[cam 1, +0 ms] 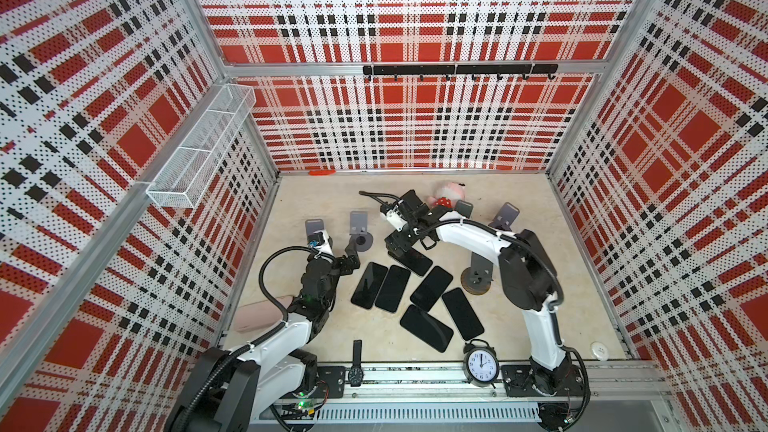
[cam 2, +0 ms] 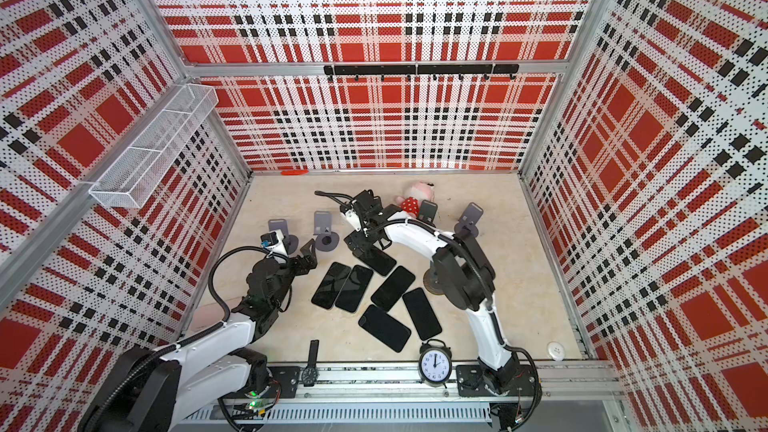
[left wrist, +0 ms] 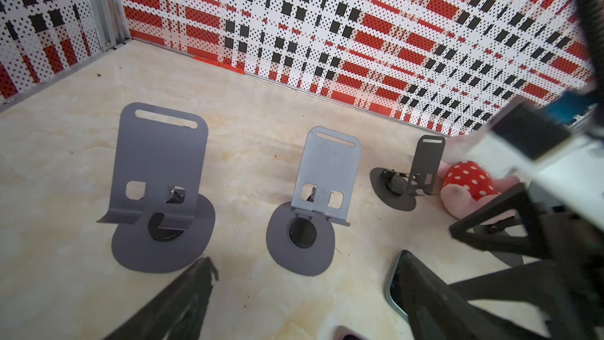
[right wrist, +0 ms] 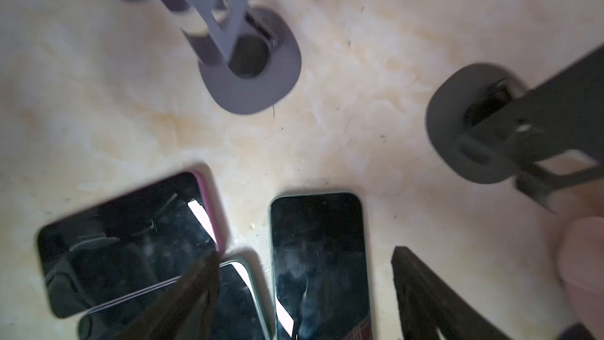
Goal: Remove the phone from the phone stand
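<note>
Several black phones lie flat in the middle of the table (cam 1: 332, 326). One with a green rim (right wrist: 318, 256) lies between the spread fingers of my right gripper (right wrist: 304, 250), which is open and hovers just above it (cam 1: 401, 249). It is the phone at the back of the group (cam 1: 417, 263). My left gripper (left wrist: 307, 258) is open too, well above bare table in front of two grey phone stands (left wrist: 160, 158) (left wrist: 327, 165). In both top views it sits left of the phones (cam 1: 352, 252). Both of those stands and a dark one (left wrist: 425, 161) hold nothing.
Two more stands are on the right, one lavender (cam 1: 505, 216), one dark (cam 1: 478, 272) partly behind my right arm. A plush toy (cam 1: 446, 197) lies at the back. An alarm clock (cam 1: 481, 363) and a wristwatch (cam 1: 356, 363) sit at the front edge, a pink case (cam 1: 259, 313) by my left arm.
</note>
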